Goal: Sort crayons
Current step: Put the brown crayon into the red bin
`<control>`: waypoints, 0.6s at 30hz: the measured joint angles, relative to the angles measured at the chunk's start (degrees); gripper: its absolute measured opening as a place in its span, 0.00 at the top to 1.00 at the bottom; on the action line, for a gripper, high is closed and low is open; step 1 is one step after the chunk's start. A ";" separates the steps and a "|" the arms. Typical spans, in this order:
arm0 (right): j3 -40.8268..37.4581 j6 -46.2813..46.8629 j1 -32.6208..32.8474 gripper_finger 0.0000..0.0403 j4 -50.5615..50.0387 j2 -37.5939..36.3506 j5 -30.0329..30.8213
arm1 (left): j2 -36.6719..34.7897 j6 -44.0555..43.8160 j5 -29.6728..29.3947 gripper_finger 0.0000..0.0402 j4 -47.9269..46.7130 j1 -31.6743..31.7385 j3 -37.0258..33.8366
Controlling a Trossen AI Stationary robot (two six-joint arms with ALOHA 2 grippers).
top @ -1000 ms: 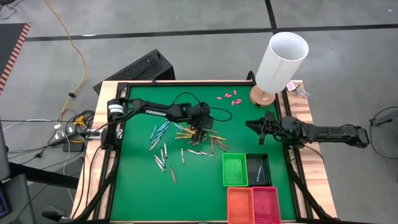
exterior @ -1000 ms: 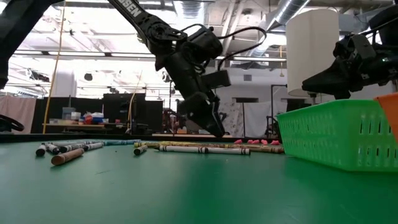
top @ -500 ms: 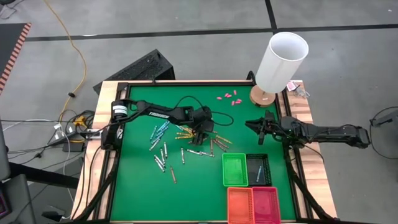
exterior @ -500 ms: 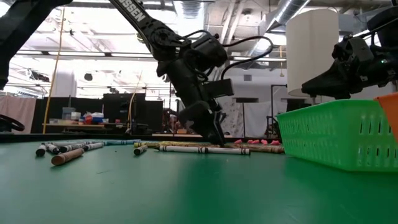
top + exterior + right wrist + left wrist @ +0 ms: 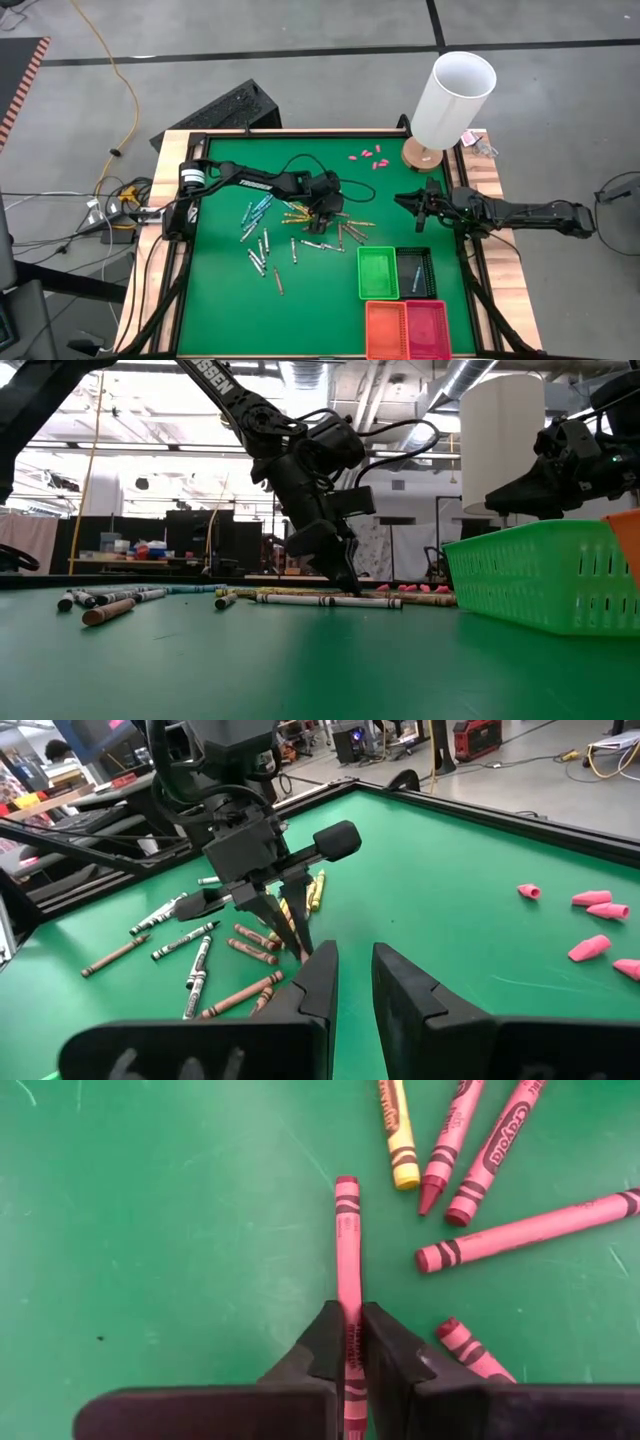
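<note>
Many crayons [image 5: 265, 240] lie scattered on the green table mat [image 5: 220, 290]: light blue, yellow, grey-white and red. My left gripper [image 5: 354, 1330] stands low over the middle of the mat [image 5: 325, 214], slanting down, shut on one red crayon [image 5: 347, 1240] that lies flat on the mat. Other red crayons [image 5: 520, 1232] and a yellow one [image 5: 397, 1135] lie close by. My right gripper [image 5: 350, 982] hovers open near the table's right edge [image 5: 408, 201], holding nothing. My left gripper pinches the red crayon's wrapped shaft [image 5: 351, 1342] between its two fingertips [image 5: 328, 1342], one on each long side. The fingers come slanting down from the table's left. The crayon lies on the mat and its far end [image 5: 346, 1183] points away past the fingertips.
A green bin [image 5: 377, 272] and a black bin [image 5: 415, 270] stand at the near right, with an orange bin [image 5: 385, 328] and a red bin [image 5: 427, 328] in front of them. A white cylinder [image 5: 452, 98] on a wooden base stands at the far right. Small pink pieces [image 5: 368, 156] lie near the far edge.
My left gripper has shut its fingers on the red crayon, which still lies on the mat. My right arm has kept still.
</note>
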 joint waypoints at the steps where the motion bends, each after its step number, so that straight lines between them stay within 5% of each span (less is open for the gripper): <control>1: 0.00 0.01 0.01 0.83 0.00 0.00 0.00 | 0.00 -0.02 0.00 0.98 0.00 0.00 -0.02; 18: 0.00 0.22 0.00 0.83 -0.02 0.00 -0.02 | -0.76 -6.06 1.07 1.00 -5.37 -0.20 8.95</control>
